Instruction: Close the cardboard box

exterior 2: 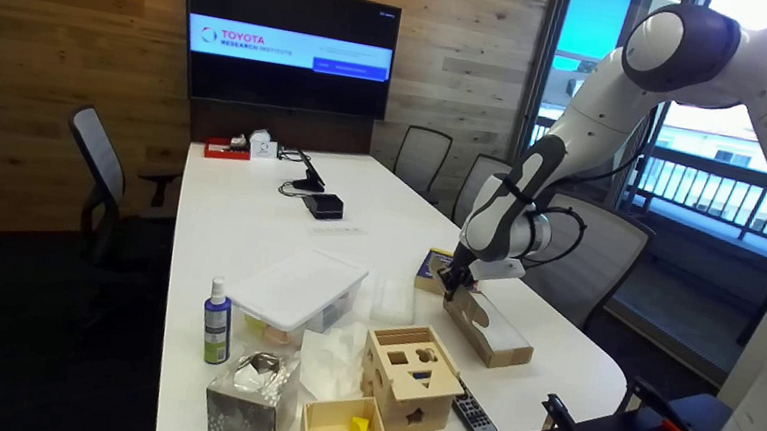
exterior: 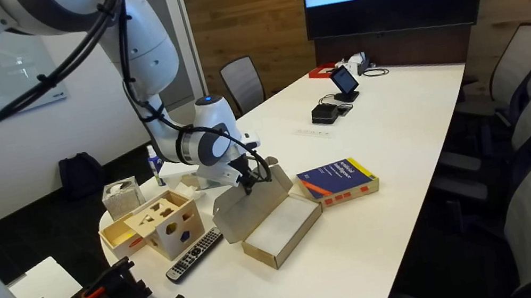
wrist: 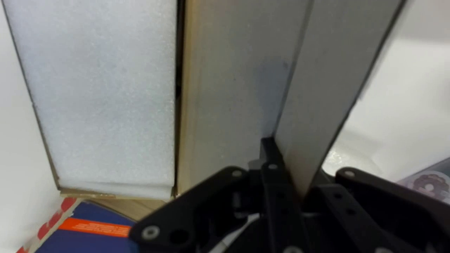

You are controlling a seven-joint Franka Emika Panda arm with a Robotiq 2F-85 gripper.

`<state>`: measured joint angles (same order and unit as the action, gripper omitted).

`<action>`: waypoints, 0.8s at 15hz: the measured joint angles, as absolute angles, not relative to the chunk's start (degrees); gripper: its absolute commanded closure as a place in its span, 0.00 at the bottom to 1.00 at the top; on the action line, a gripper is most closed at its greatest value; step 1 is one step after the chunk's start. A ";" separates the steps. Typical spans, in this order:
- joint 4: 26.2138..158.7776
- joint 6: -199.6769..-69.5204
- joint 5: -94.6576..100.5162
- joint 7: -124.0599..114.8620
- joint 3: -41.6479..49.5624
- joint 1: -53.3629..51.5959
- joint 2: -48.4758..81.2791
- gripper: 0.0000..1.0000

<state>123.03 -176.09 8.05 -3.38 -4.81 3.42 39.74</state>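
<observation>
The cardboard box (exterior: 299, 237) stands open on the table with a white foam sheet (exterior: 281, 224) inside. It also shows in an exterior view (exterior 2: 511, 356). Its hinged lid (exterior: 247, 203) stands up and leans back from the tray. My gripper (exterior: 249, 184) is at the lid's upper edge, also seen in an exterior view (exterior 2: 449, 291). In the wrist view, my gripper (wrist: 290, 168) has the lid's narrow edge flap (wrist: 325, 80) between its fingers. The near finger lies against the flap; the far fingertip is hidden behind it. The fingers look closed on it.
A blue book (exterior: 338, 180) lies beside the box's far end. A remote (exterior: 194, 255) and a wooden crate with holes (exterior: 176, 228) stand on the lid side. A plastic tub (exterior 2: 300, 287), spray bottle (exterior 2: 217, 324) and tissue box (exterior 2: 248, 408) stand farther along the edge.
</observation>
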 measured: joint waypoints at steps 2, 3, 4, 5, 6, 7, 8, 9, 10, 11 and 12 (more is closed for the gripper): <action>123.37 -176.48 7.05 0.04 -8.61 7.61 39.72 0.99; 123.71 -176.69 6.66 1.72 -10.70 10.13 39.72 0.99; 124.12 -176.79 6.17 3.64 -13.11 13.20 39.72 0.99; 124.50 -176.80 5.73 5.59 -15.58 16.47 39.75 0.99; 124.85 -176.80 5.42 7.46 -18.04 19.90 39.84 0.99; 125.16 -176.80 5.32 9.28 -20.48 23.43 40.01 0.99; 125.42 -176.80 5.28 11.07 -22.81 26.85 40.31 0.99; 125.66 -176.77 5.27 12.65 -25.03 30.24 40.73 0.99; 125.78 -176.72 5.27 14.16 -27.00 33.34 41.24 0.99; 125.79 -176.51 5.27 15.55 -28.76 36.22 41.84 0.99; 125.76 -176.26 5.27 16.79 -30.21 38.81 42.44 0.99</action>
